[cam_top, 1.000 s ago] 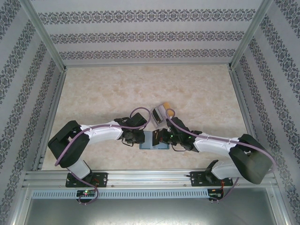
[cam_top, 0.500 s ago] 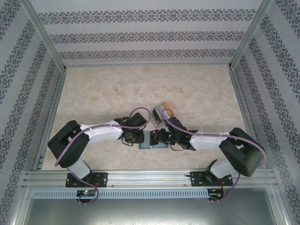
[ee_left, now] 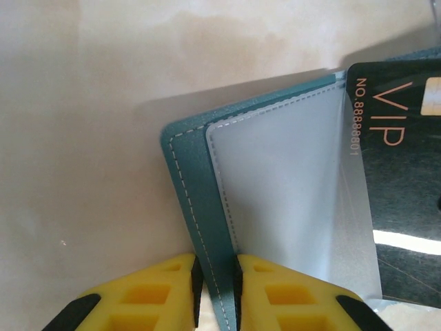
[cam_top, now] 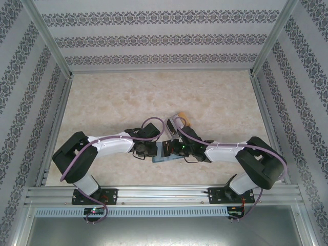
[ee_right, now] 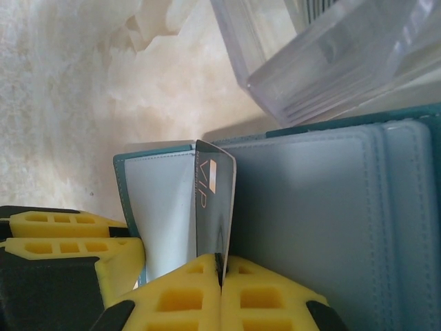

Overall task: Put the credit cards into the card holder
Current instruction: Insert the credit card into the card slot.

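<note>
We find the card holder [cam_top: 164,157] lying open on the desk [cam_top: 128,97], close to the near edge and about midway along it, between the two arms. Its teal cover with pale stitching faces up, and a frosted grey pocket [ee_left: 282,200] is sewn onto it.

The left fingers [ee_left: 242,276] pinch the teal border of the card holder at its outer side, one finger on each face of the flap, with the desk bare on that side of them.

The right fingers [ee_right: 222,293] are pressed together on a dark card [ee_right: 210,207] lettered "VIP" in copper. In the right wrist view this card stands on edge, and its far end sits at the seam between the pale flap and the larger grey panel of the card holder. In the left wrist view, one long edge of the card shows through the frosted pocket's film. We cannot tell how far it is inside.

A clear plastic box [ee_right: 331,55] sits just beyond the card holder, toward the far edge, tilted, with thin stacked edges visible through its wall.
</note>
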Tool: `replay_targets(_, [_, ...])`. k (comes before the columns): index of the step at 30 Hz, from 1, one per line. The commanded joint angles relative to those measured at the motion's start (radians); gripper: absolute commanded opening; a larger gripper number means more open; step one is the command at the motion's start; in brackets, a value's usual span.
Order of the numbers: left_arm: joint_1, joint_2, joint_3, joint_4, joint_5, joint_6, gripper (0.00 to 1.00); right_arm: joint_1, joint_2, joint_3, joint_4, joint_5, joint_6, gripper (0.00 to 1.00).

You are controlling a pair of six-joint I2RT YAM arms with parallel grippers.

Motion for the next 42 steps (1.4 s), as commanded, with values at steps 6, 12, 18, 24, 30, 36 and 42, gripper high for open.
replay_targets(6, [0.006,0.019,0.015,-0.012,-0.023,0.01,0.22,0.001,-0.043,-0.061,-0.107,-0.032,-0.042,0.03])
replay_targets(12, [0.006,0.026,0.02,-0.009,-0.018,0.01,0.22,0.0,-0.028,-0.058,-0.085,-0.063,-0.049,0.02])
replay_targets(18, [0.006,0.027,0.025,-0.018,-0.025,0.01,0.23,0.002,0.033,-0.002,-0.09,-0.118,-0.095,0.04])
replay_targets(24, [0.006,0.024,0.031,-0.029,-0.035,0.01,0.24,0.001,0.074,0.036,-0.103,-0.122,-0.108,0.1])
replay_targets(30, [0.006,0.025,0.036,-0.039,-0.041,0.014,0.24,0.014,0.045,0.076,-0.213,-0.05,-0.128,0.22])
replay_targets(36, [0.006,0.024,0.033,-0.034,-0.038,0.013,0.24,0.016,-0.025,0.095,-0.326,0.028,-0.157,0.3])
replay_targets(42, [0.006,0.024,0.037,-0.026,-0.024,0.019,0.23,0.031,0.037,0.137,-0.331,0.015,-0.161,0.27])
